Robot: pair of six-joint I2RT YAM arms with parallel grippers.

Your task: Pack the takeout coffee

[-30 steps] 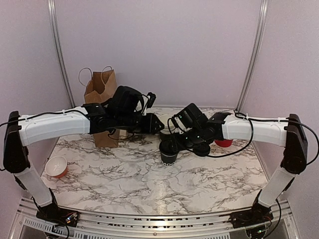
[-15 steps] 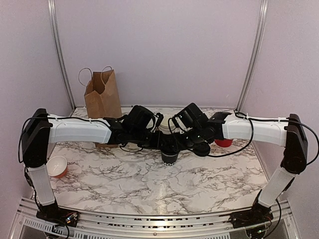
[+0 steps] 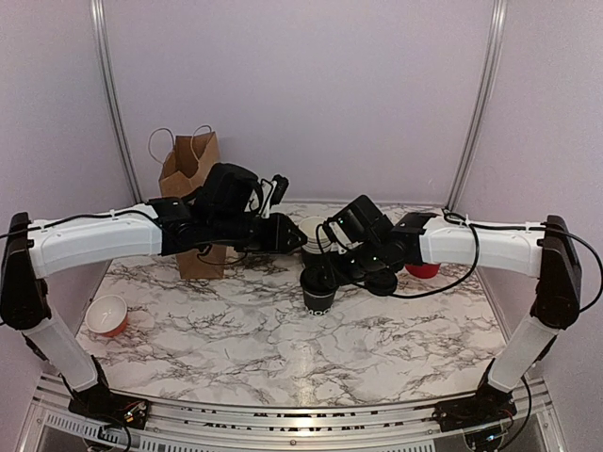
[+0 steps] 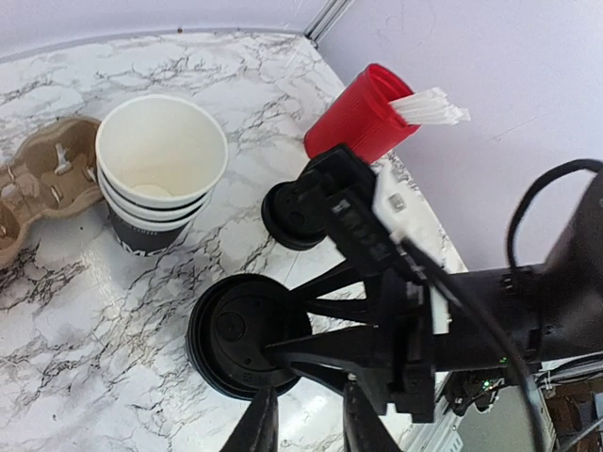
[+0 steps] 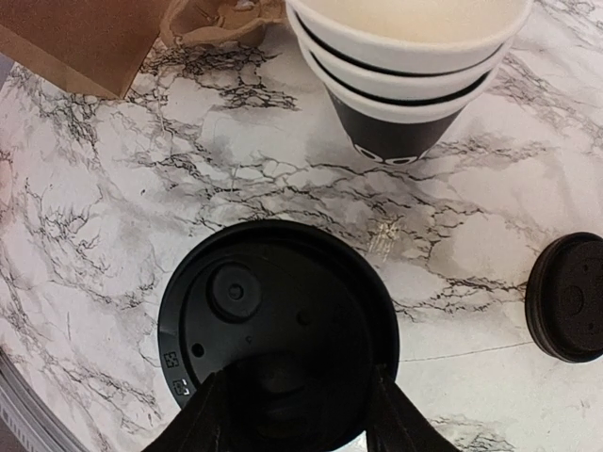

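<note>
We found the upright coffee [image 5: 273, 320] clamped at its lid by the right gripper [image 5: 300, 377], while the left gripper [image 4: 309, 391], fingers narrowly parted and empty, hung near, pointing at it.

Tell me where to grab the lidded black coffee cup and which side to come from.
I'd grip the takeout coffee at its lid, coming steeply down from the right, where the right claw straddles it. It stands upright, and the cup stack crowds its far side.
</note>
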